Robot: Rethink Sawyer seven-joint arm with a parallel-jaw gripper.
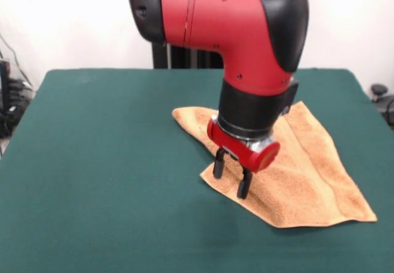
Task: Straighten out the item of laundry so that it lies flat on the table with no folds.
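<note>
The item of laundry (308, 174), an orange-tan terry towel, lies on the right half of the dark green table (104, 162). It forms a rough diamond with a ridge-like fold running from its far right part down to the near right corner, and its far left corner is blunt and rounded. My gripper (231, 177) hangs from the red arm over the towel's near left edge. Its two black fingers (244, 185) are spread apart with nothing between them, their tips just above or at the cloth. The arm hides the towel's far middle.
Black cables and equipment sit off the table's left edge (9, 100). A dark object (380, 94) stands beyond the right edge. A white wall backs the scene.
</note>
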